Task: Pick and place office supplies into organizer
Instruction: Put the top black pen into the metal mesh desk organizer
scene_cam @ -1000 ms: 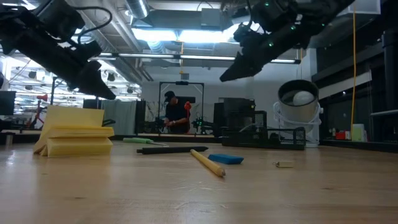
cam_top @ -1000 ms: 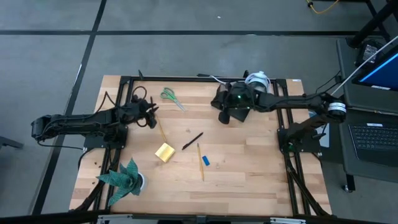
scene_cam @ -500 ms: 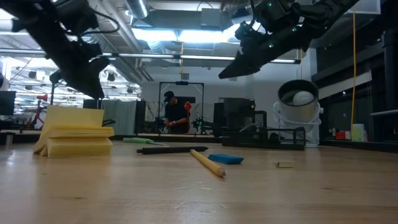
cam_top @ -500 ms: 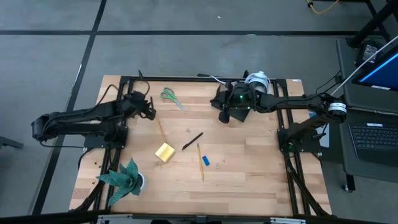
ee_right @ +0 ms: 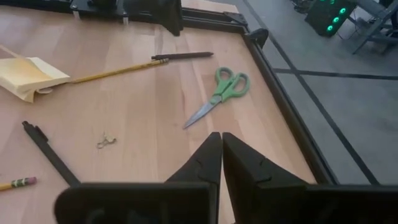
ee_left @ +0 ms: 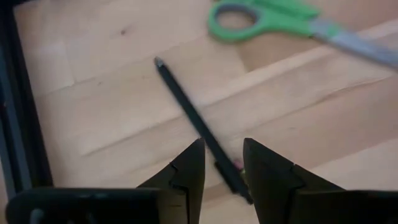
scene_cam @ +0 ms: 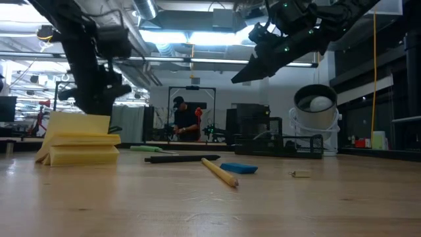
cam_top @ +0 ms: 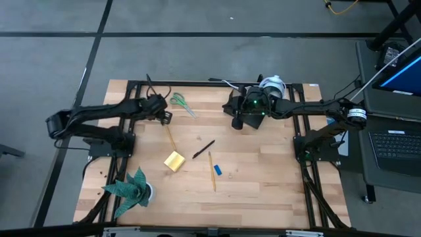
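My left gripper (cam_top: pixel 164 116) (ee_left: pixel 222 155) is open and points down near the table's far left. Its fingers stand on either side of a black pen by the end of a thin yellow pencil (cam_top: pixel 170 135), above it, touching nothing. The green-handled scissors (cam_top: pixel 179 102) (ee_left: pixel 273 15) lie flat just beyond. My right gripper (cam_top: pixel 235 124) (ee_right: pixel 221 149) is shut and empty, raised over the black organizer (cam_top: pixel 252 122), which the arm mostly hides. The yellow sticky-note pad (cam_top: pixel 174 161), second black pen (cam_top: pixel 203 149), second pencil (cam_top: pixel 212 171) and blue block (cam_top: pixel 218 170) lie mid-table.
A round white device (cam_top: pixel 272 84) stands at the far edge behind the organizer. A green paper plant (cam_top: pixel 131 187) sits at the near left corner. Black frame rails (cam_top: pixel 135 84) border the table. A person (scene_cam: pixel 186 118) stands far off in the room.
My left gripper has moved down toward the table and has tipped from a slant to pointing more steeply down. Its arm has swung in with it.
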`<action>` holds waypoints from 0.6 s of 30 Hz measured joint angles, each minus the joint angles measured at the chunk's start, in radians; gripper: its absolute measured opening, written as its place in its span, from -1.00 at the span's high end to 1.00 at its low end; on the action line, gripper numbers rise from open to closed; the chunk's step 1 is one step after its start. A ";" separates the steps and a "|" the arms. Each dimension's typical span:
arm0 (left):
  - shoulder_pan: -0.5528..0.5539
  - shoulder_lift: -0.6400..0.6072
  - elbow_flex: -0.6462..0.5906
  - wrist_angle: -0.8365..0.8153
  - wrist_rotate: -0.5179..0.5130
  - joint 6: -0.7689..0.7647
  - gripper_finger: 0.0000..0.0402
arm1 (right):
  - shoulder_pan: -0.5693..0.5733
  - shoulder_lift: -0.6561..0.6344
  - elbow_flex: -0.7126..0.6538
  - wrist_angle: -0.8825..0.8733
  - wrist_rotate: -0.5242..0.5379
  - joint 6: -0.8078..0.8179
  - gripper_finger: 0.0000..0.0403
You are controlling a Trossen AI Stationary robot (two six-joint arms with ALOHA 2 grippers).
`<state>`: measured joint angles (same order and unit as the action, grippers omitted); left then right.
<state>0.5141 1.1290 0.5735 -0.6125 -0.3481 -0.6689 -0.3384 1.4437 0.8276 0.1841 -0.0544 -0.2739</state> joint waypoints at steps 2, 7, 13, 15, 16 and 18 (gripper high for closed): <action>0.014 0.041 0.000 0.005 0.000 -0.001 0.46 | 0.000 0.000 0.000 -0.015 0.000 -0.001 0.90; 0.050 0.127 0.000 0.011 0.010 -0.048 0.44 | 0.000 0.000 0.000 -0.050 0.000 -0.001 0.94; 0.088 0.195 0.000 0.046 0.019 -0.078 0.44 | 0.000 0.000 0.000 -0.055 0.000 -0.001 0.93; 0.099 0.211 0.000 0.080 0.053 -0.078 0.44 | 0.000 0.000 0.000 -0.055 0.000 -0.001 0.90; 0.105 0.217 0.000 0.098 0.073 -0.077 0.44 | 0.000 0.000 0.000 -0.055 0.000 -0.001 0.90; 0.113 0.229 0.000 0.144 0.089 -0.059 0.44 | 0.000 0.000 0.000 -0.055 0.000 -0.001 0.89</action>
<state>0.6272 1.3579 0.5735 -0.4688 -0.2590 -0.7276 -0.3382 1.4441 0.8276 0.1295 -0.0544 -0.2749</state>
